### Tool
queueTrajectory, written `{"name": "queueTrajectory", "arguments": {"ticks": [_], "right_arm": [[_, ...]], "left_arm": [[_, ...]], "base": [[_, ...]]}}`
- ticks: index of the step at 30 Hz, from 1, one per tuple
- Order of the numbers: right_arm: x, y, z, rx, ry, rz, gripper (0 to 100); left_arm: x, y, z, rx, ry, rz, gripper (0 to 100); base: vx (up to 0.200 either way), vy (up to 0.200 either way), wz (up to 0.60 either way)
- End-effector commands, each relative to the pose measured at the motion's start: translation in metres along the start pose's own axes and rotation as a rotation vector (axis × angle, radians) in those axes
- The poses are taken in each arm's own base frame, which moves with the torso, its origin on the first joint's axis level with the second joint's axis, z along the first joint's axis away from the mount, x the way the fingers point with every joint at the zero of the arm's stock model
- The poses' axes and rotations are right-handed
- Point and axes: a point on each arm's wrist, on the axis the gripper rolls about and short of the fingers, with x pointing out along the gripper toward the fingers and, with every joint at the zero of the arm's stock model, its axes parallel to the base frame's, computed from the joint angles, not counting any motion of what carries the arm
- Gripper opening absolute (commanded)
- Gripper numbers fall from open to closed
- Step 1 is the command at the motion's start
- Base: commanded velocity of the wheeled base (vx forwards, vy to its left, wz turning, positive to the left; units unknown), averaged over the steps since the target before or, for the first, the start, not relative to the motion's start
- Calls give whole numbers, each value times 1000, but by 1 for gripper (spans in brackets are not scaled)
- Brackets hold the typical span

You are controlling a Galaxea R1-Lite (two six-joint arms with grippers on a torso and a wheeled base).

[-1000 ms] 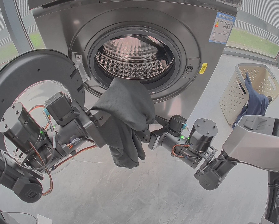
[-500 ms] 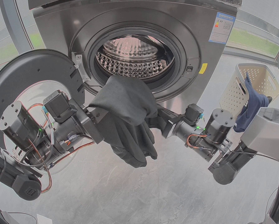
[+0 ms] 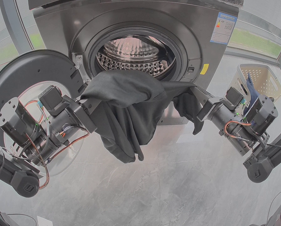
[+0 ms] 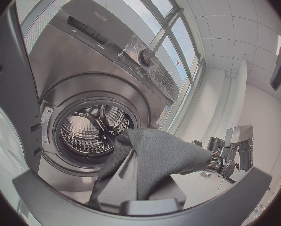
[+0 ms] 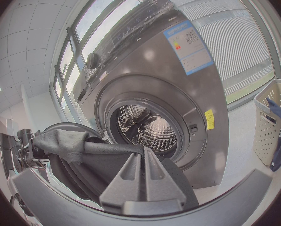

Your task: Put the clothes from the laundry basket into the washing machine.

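My left gripper and my right gripper hold a dark grey fine-mesh garment stretched between them in the air, just in front of the round opening of the brushed-steel front-loading washing machine. My right jaws are pressed together on a rolled edge of the garment. My left jaws look closed on the other end, but the cloth drapes over them and hides one finger, so I am less sure there.

The garment's upper edge lies across the lower lip of the opening, outside the shiny perforated metal drum. The rest hangs in folds above the pale grey marbled floor. The round dark door with a glass window stands swung open on my left, behind my left arm. On my right, apart from the machine, a beige perforated plastic laundry basket stands on the floor with a dark blue cloth hanging over its rim.
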Motion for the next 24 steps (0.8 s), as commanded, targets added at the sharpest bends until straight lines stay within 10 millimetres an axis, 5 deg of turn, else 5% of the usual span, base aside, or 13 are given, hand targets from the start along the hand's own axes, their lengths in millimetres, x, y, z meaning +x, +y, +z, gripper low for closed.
{"name": "queueTrajectory", "arguments": {"ticks": [1,8,9,24], "right_arm": [[-5,0,14,-3,-38,-1,0],[-5,7,16,5,-42,26,0],[-5,7,17,4,-45,26,0],[-9,30,24,53,-65,98,0]], "left_arm": [[-2,0,-3,-14,12,6,0],[-4,1,-7,-29,30,9,0],[-5,2,-9,-37,40,12,100],[-5,25,-42,-108,146,101,100]], "base": [[0,0,0],[0,0,0],[0,0,0],[0,0,0]]}}
